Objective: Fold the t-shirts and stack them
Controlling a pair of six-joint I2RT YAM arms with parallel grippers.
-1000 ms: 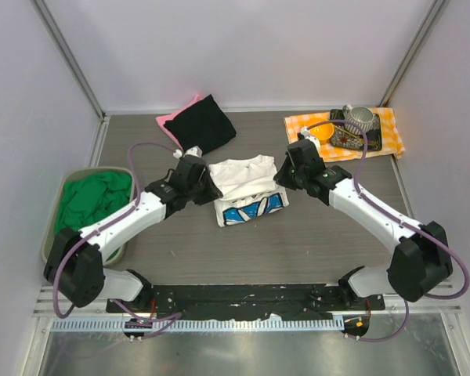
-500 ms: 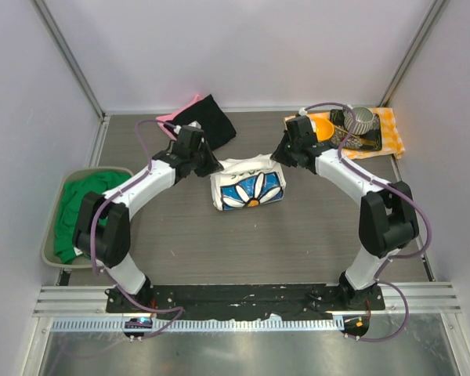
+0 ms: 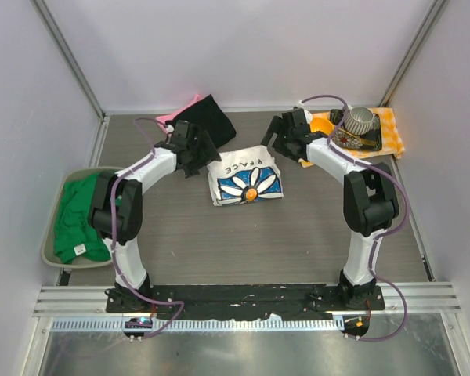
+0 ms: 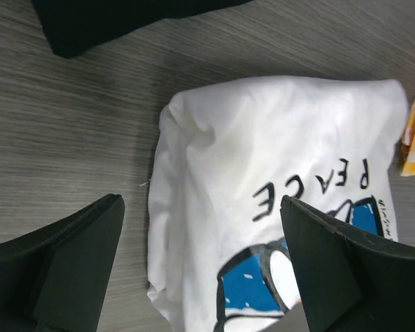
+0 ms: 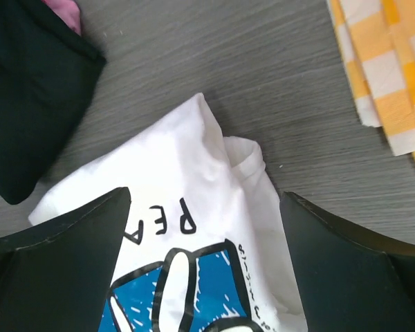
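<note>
At the far left I see the bin [image 3: 48, 235] with the green tee [image 3: 82, 211] bunched inside it, a white label showing near its front. The left arm [image 3: 153, 168] reaches up and in toward the middle of the surface [image 3: 298, 235]. The left jaws stand wide apart, released and holding nothing, over the left far corner of the daisy tee [image 3: 247, 178]. Behind them, at the back, the black tee [image 3: 207, 121] lies folded, with the pink tee [image 3: 169, 119] peeking out at its left edge. The daisy tee sits folded in the centre, print up, with the word PEACE above the blue-and-white flower and its orange centre. On the right wrist camera the right jaws are spread wide too, empty, over the tee's right far corner. I cannot tell whether either pair touches the fabric. At the back right lies the checked cloth [image 3: 393, 133], carrying a ribbed metal cup [image 3: 361, 119] on a dark tray [image 3: 359, 141].
</note>
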